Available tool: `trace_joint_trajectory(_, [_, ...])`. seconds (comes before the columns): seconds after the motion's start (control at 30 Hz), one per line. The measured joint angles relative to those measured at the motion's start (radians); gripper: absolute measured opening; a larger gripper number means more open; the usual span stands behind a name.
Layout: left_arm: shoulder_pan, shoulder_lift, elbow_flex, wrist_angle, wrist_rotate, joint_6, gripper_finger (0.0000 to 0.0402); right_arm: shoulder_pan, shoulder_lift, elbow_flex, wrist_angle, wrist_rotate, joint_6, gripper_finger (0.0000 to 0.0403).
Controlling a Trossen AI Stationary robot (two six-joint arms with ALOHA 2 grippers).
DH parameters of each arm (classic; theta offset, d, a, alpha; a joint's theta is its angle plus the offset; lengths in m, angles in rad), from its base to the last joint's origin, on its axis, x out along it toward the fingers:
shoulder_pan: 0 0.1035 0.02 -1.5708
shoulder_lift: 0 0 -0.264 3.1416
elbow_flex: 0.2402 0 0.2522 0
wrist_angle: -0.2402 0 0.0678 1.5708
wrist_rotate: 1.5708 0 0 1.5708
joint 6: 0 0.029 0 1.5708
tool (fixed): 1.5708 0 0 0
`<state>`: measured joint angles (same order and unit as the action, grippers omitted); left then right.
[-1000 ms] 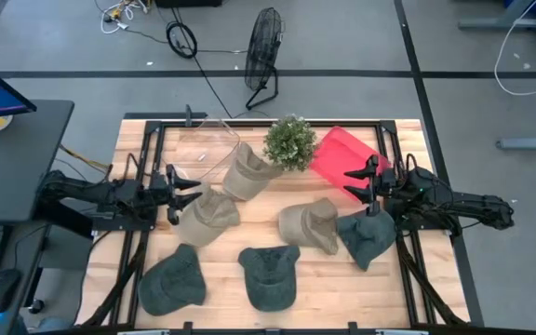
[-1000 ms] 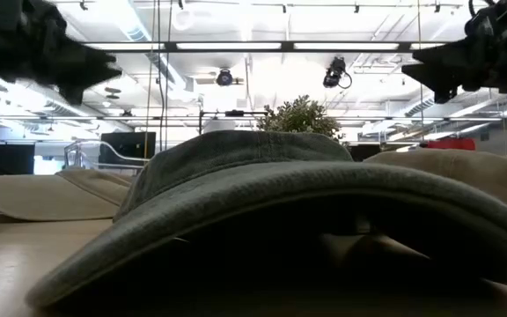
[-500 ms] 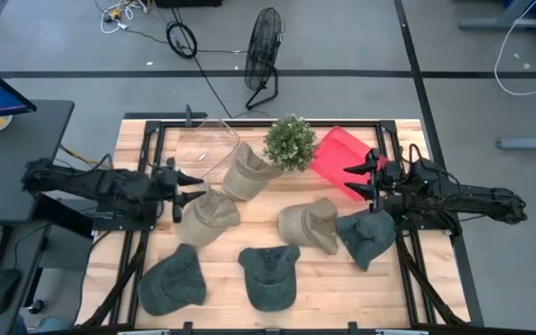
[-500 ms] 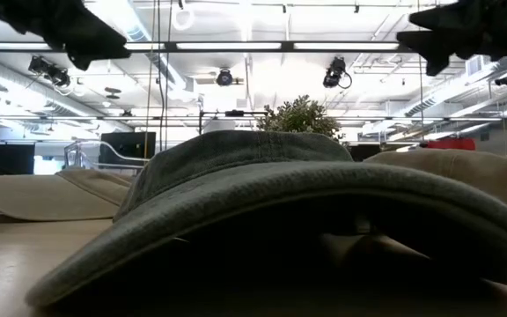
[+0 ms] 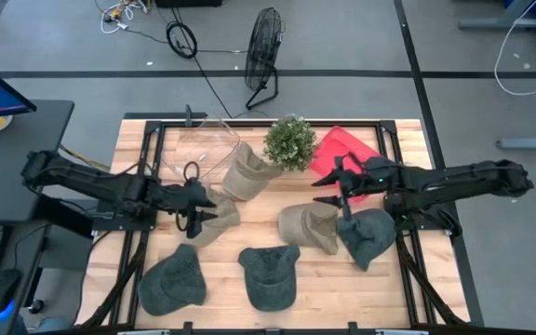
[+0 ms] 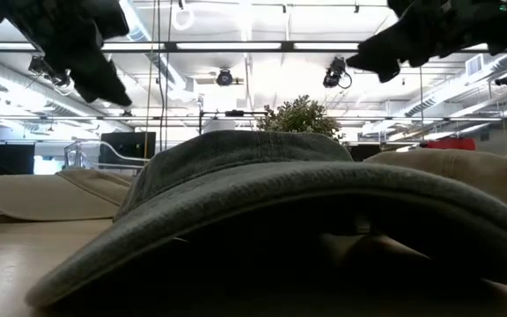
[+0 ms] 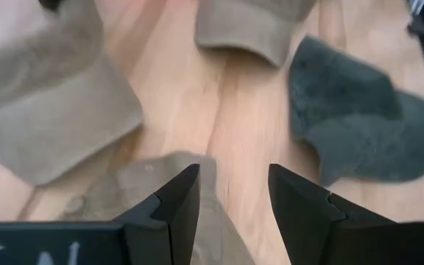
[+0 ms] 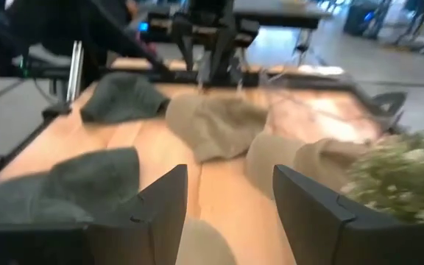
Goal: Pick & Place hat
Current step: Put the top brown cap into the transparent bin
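Several hats lie crown-up on the wooden table. Tan ones sit at left of centre (image 5: 210, 219), at right of centre (image 5: 307, 226), and one leans by the potted plant (image 5: 246, 173). Dark green hats lie at the near left (image 5: 172, 279), near middle (image 5: 268, 275) and right (image 5: 367, 235). My left gripper (image 5: 203, 210) hangs open above the left tan hat (image 7: 149, 193), touching nothing. My right gripper (image 5: 331, 197) is open in the air over the far edge of the right tan hat (image 8: 212, 126). In the low view both grippers (image 6: 104, 84) (image 6: 368, 66) are high above the near green hat (image 6: 280, 202).
A potted plant (image 5: 289, 141) stands at the far middle, with a red flat thing (image 5: 347, 149) to its right and a clear container (image 5: 203, 144) to its left. Black frame rails (image 5: 156, 149) run along both table sides. Bare wood shows between the hats (image 7: 230, 110).
My left gripper has reached toward the table's right and near side, out over the left tan hat, and tipped its fingers down. My right gripper has moved toward the table's left, from above the right green hat to above the right tan hat. Both stayed open. No hat moved.
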<state>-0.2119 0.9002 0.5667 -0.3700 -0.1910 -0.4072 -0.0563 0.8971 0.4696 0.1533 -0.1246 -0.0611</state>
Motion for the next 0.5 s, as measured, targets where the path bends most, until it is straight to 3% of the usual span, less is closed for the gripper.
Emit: trace_joint_trajectory(0.5, [0.001, 0.315, 0.0, -0.017, -0.002, -0.079, 0.0165, 0.06, 0.255, 0.064, 0.016, 0.003, 0.027, 0.0206])
